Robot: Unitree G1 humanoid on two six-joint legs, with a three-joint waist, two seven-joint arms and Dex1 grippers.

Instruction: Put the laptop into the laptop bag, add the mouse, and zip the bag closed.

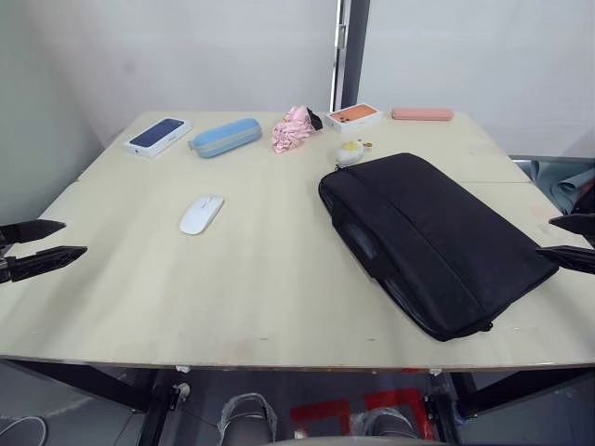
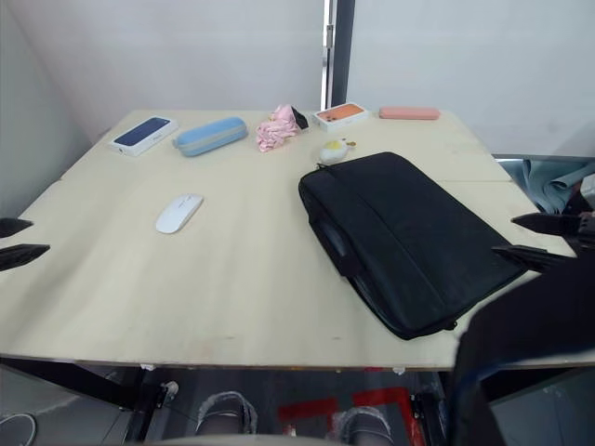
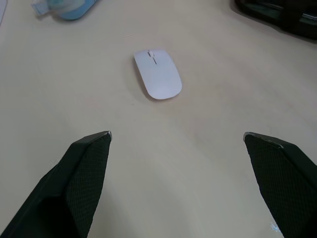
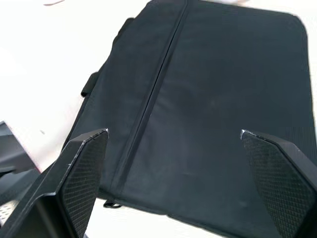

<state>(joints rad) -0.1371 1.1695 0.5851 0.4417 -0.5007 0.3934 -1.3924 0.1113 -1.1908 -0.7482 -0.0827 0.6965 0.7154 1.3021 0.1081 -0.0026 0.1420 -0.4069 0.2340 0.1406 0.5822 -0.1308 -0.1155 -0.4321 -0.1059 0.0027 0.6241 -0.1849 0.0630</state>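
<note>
— Left gripper (image 1: 42,247) first: what is it doing?
— Hovering at the table's (image 1: 279,297) left edge, its two black, cross-hatched fingers spread wide on nothing. The right gripper (image 1: 569,240) is equally wide and empty at the right edge, over the laptop bag (image 1: 432,242).
— The bag?
— Black woven fabric, rectangular, flat and angled across the right half; a yellow-white plush charm (image 1: 351,150) at its far corner. The right wrist view adds a seam running down its panel.
— The mouse?
— Glossy white oval mouse (image 1: 202,214), left of centre, apart from the bag. The left wrist view shows its scroll slit.
— Far edge?
— A blue-topped white box (image 1: 158,137), light-blue oblong case (image 1: 225,137), crumpled pink cloth (image 1: 293,129), orange-topped box (image 1: 353,116), flat pink case (image 1: 422,113).
</note>
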